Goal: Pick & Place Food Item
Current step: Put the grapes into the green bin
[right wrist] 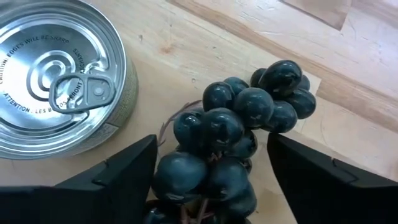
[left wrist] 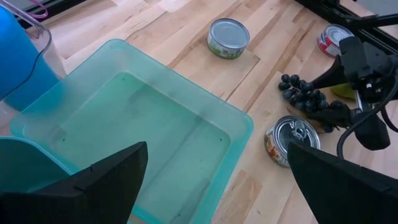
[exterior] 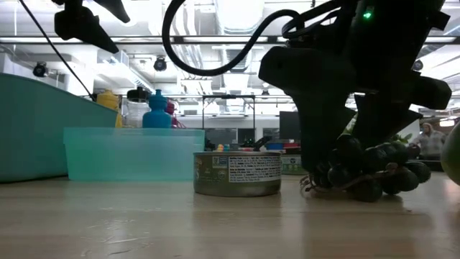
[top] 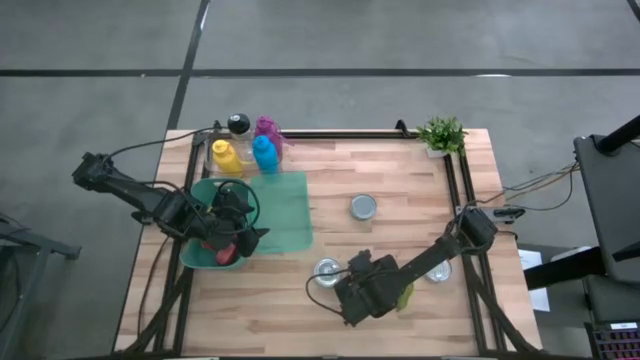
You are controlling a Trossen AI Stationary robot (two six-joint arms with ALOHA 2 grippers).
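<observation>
A bunch of dark grapes (right wrist: 236,124) lies on the wooden table next to a pull-tab can (right wrist: 56,74), near the table's front. My right gripper (right wrist: 211,180) slants down over it, and its two fingers stand apart on either side of the bunch. The high view hides the grapes under that gripper (top: 365,288); the low view shows the grapes (exterior: 366,176) on the tabletop. My left gripper (left wrist: 214,186) hangs open above the pale teal bin (left wrist: 143,124) at the table's left, with nothing between its fingers. My right gripper comes at the grape bunch from above, slanting. One finger (right wrist: 118,177) lies close against the grapes on the can's side (right wrist: 169,177); I cannot tell whether it touches. A thin strip of table shows between the other finger (right wrist: 323,180) and the bunch, which rests on the table.
Two more cans stand on the table, one mid-table (top: 363,207) and one at the right (top: 438,272). A yellow-green fruit (top: 405,295) lies by the right gripper. Bottles (top: 250,152) stand at the far left and a small plant (top: 442,133) at the far right. A green tub (top: 200,250) holds something red.
</observation>
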